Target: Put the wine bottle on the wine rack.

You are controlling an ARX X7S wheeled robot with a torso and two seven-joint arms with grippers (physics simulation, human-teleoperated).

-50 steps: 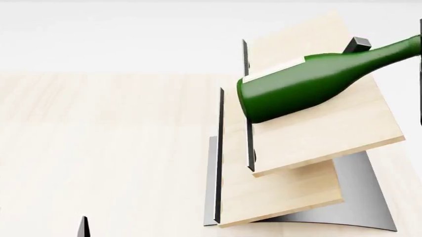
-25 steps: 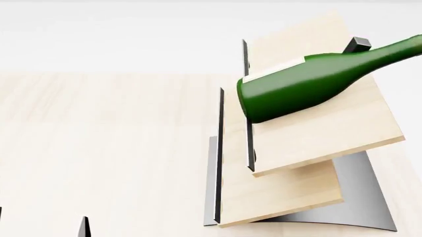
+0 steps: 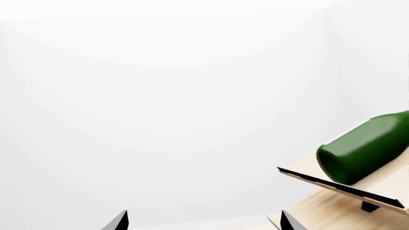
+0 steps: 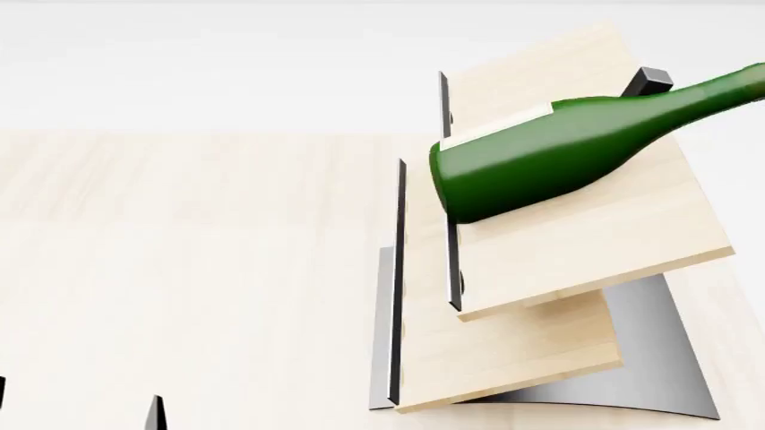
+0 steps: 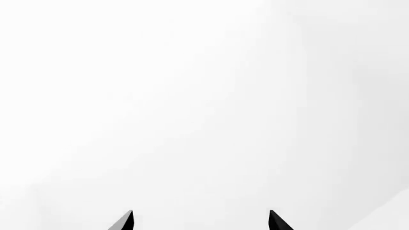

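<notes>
A broad, pale light-wood counter with a faint straight grain (image 4: 192,251) fills the lower part of the head view and runs out of sight at its left, right and near edges. Its far edge meets a plain, smooth white wall (image 4: 215,63) in a level line. In the left wrist view the white wall (image 3: 160,96) shows a soft vertical corner. Light is even and diffuse, with soft shadows.
</notes>
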